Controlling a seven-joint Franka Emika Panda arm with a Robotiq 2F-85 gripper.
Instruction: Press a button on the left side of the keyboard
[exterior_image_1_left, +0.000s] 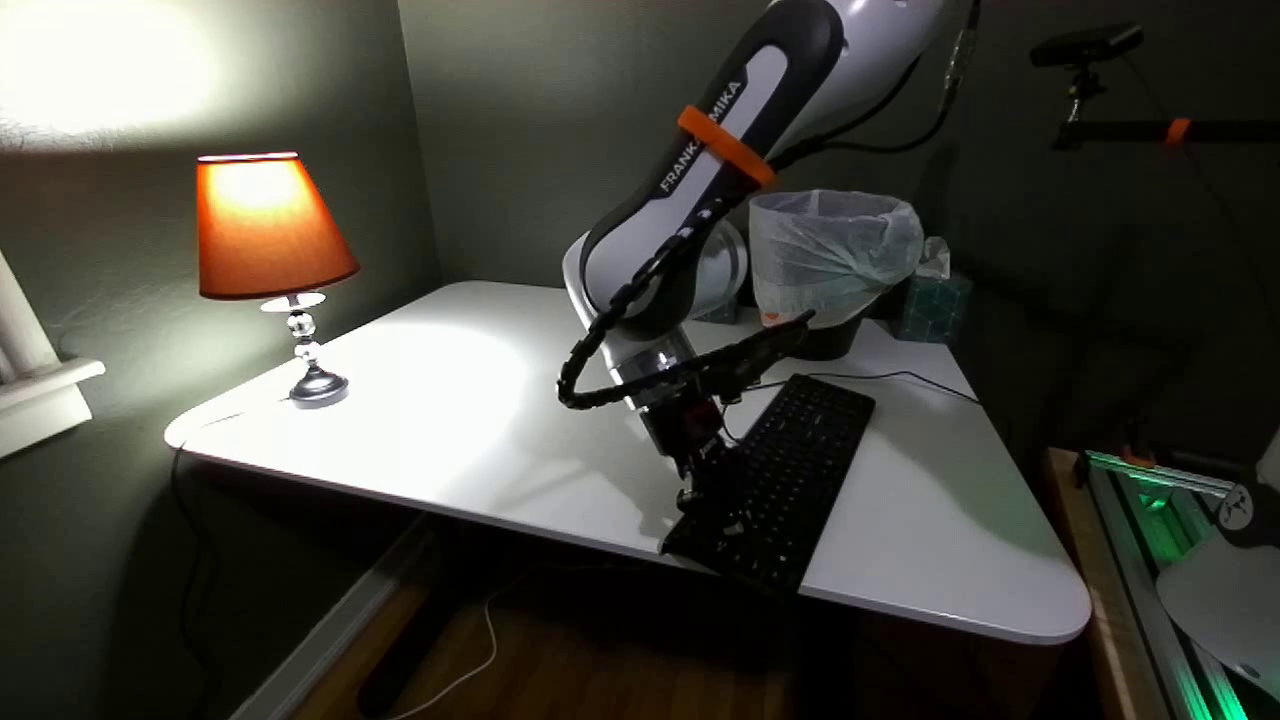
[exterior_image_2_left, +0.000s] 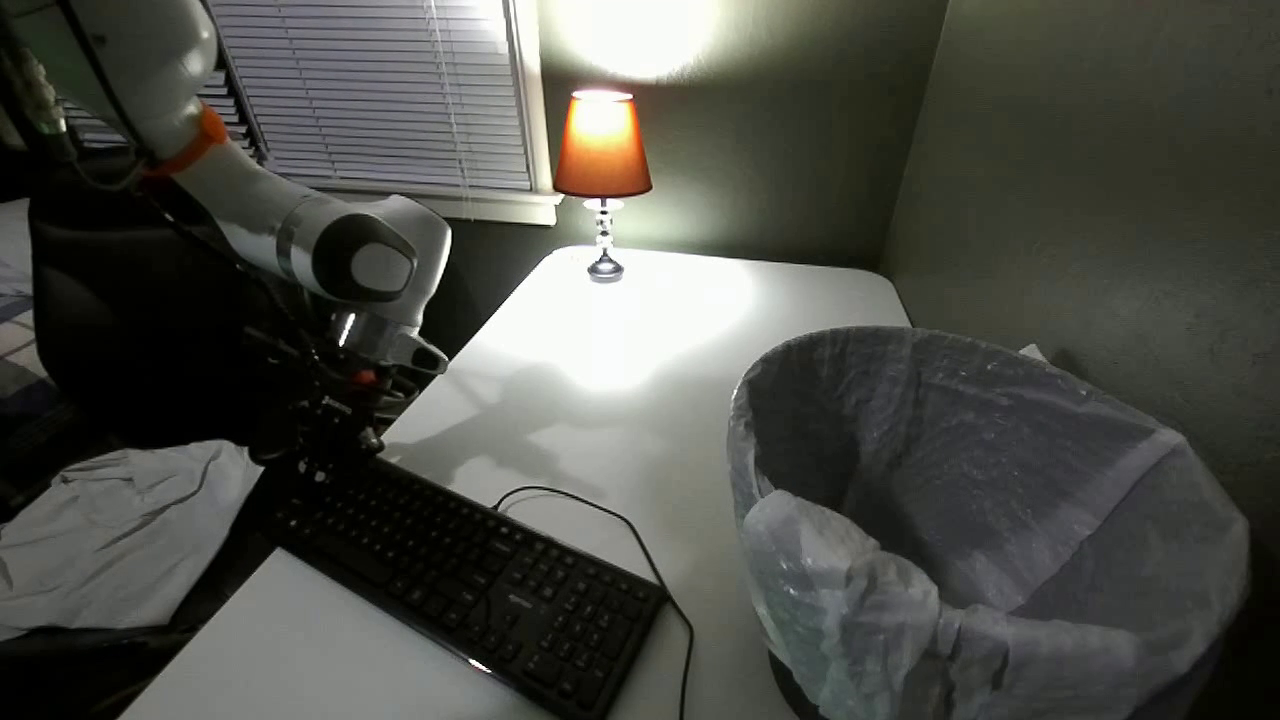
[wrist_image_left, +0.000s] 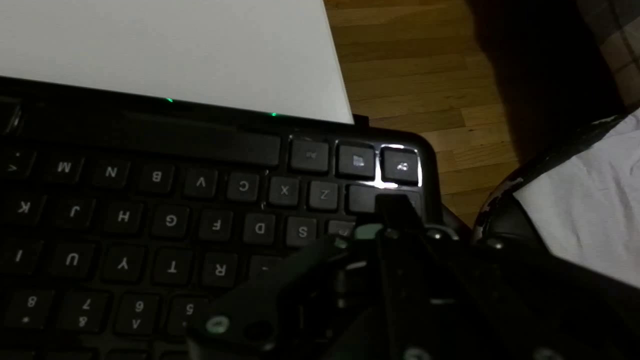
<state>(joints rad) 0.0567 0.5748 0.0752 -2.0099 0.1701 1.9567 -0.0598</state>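
The black keyboard (exterior_image_1_left: 812, 440) lies on the white table, its left end jutting over the table's edge. In an exterior view the keyboard (exterior_image_2_left: 500, 570) runs diagonally, with a thin black cable (exterior_image_2_left: 630, 530) at its back. My gripper (exterior_image_1_left: 722, 515) points down at the keyboard's left end; it shows there in both exterior views (exterior_image_2_left: 318, 468). In the wrist view the keyboard (wrist_image_left: 170, 222) appears upside down. The gripper's dark fingertips (wrist_image_left: 395, 205) are together and empty, over the wide key beside Z (wrist_image_left: 324, 195). I cannot tell whether they touch the key.
A lit lamp with an orange shade (exterior_image_1_left: 265, 230) stands at the table's far corner. A lined trash bin (exterior_image_2_left: 850, 560) stands near the keyboard's right end, with a tissue box (exterior_image_1_left: 935, 305) beside it. A dark chair with white cloth (exterior_image_2_left: 120, 530) is beyond the table edge.
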